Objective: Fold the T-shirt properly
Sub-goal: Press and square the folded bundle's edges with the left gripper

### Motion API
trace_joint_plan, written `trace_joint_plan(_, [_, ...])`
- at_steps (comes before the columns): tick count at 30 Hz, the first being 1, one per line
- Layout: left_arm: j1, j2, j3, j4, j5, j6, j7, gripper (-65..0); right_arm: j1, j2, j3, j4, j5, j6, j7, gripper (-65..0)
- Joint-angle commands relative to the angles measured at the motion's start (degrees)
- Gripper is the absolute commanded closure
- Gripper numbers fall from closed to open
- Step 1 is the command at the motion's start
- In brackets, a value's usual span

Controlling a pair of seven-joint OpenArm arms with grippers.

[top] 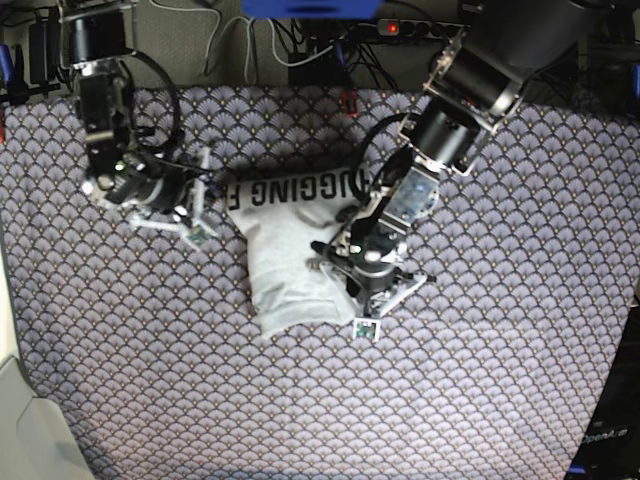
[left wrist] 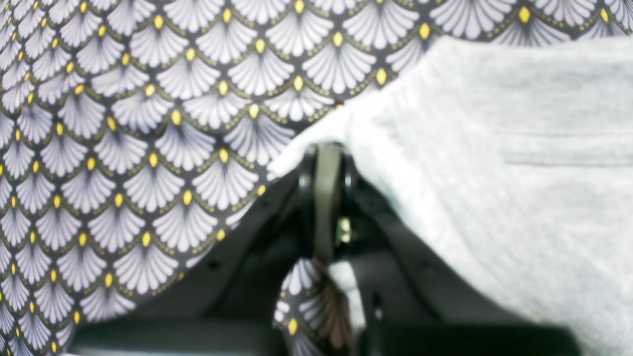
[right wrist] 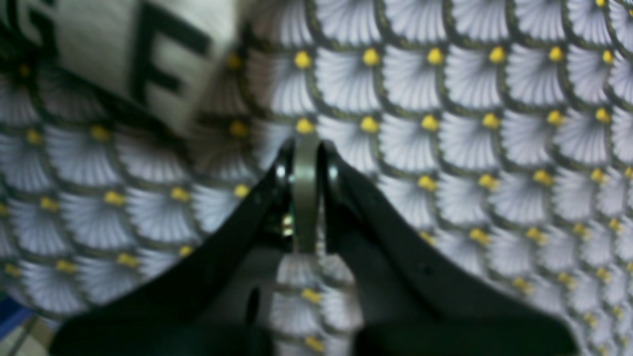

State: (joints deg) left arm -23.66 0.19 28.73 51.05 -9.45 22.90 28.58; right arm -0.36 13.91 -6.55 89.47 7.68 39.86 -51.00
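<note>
Soft, light, floppy T-shirt (top: 285, 255); best pinched at hem corners. Left claw (left wrist: 326, 148) closed on the shirt's edge; right claw (right wrist: 306, 141) closed, holding nothing.

Both arms are reached inward and angled down, left gripper (left wrist: 326, 148) seen with jaws pressed fully together and right gripper with jaws almost together.
</note>
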Motion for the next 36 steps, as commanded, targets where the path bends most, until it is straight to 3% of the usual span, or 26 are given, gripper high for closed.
trace_joint_plan(1, [-0.4,0.8,0.2,0.1,-1.9,-1.6,1.9,-0.4,0.8,0.0,-0.8,1.1,0.7,0.1,1.0,0.0])
trace_joint_plan(10, [-0.5,1.6,0.1,2.9,-1.8,-1.6,1.7,-0.4,-2.1,-4.2,-7.7,3.0,0.8,0.1,0.9,0.0])
trace_joint_plan(14, [-0.5,1.0,0.0,8.1,-1.8,-1.2,2.4,-0.4,-3.4,-3.9,-8.0,4.4,0.7,0.1,1.0,0.0])
trace_joint_plan(22, [2.3,-5.8,-2.5,16.0,-1.9,-1.0,2.6,-0.4,-3.6,-0.2,-4.9,4.4,0.7,0.1,1.0,0.0])
trace_joint_plan(25, [5.2,-8.1,-7.5,20.8,-1.8,-1.3,7.6,-0.4,-3.6,1.5,-3.0,4.8,0.7,0.1,1.0,0.0])
trace_joint_plan(30, [10.6,-10.9,-12.5,30.5,-1.9,-1.5,15.6,-0.4,-3.7,1.7,1.3,10.4,0.7,0.1,0.8,0.0])
trace_joint_plan(36, [18.4,-10.2,-12.5,37.4,-1.9,-1.5,19.6,-0.4,-3.8,1.6,1.8,17.2,0.7,0.1,0.4,0.0])
